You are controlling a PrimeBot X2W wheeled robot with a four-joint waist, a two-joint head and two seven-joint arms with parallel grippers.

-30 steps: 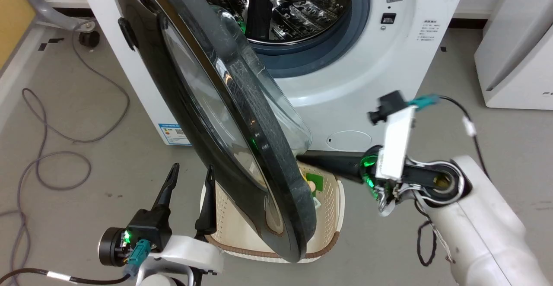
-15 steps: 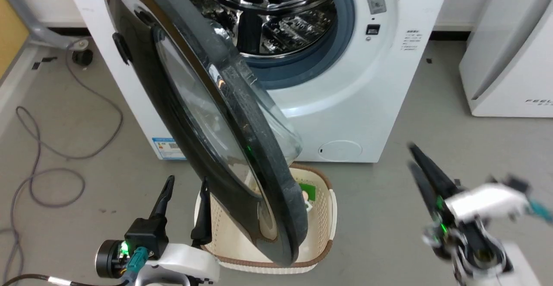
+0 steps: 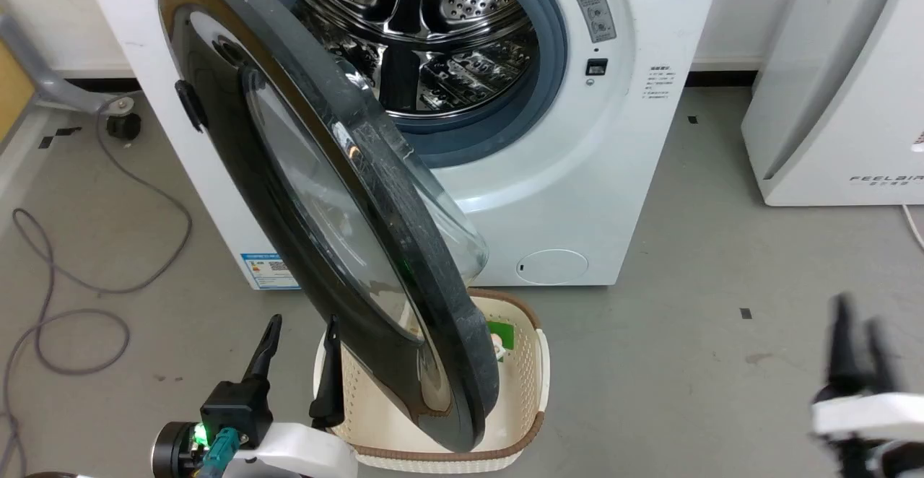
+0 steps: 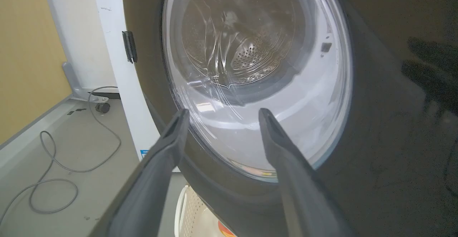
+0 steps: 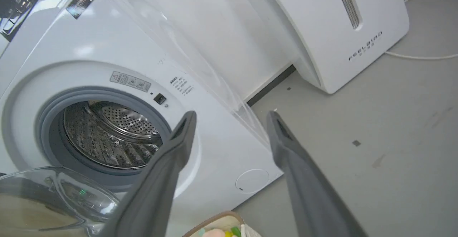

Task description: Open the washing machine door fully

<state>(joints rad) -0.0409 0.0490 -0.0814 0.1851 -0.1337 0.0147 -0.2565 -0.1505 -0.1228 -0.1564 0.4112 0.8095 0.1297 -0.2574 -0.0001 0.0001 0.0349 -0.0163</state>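
Observation:
The white washing machine stands ahead, its steel drum exposed. The glossy black washing machine door hangs from its left hinge, swung well out, its rim edge-on toward me and the glass bowl bulging on its right side. My left gripper is open at the lower left, just before the door's outer face, with the window beyond its gripper; nothing lies between the fingers. My right gripper, blurred, is open at the lower right, far from the door. Its gripper points at the machine front.
A cream perforated basket with small items sits on the floor under the door's lower edge. A white FEELBIRD appliance stands at the right. Grey cables loop on the floor at left, near a caster wheel.
The right gripper has pulled away from behind the door's lower edge to the lower right and has opened. The head view has shifted, showing more of the drum. The left gripper has stayed put.

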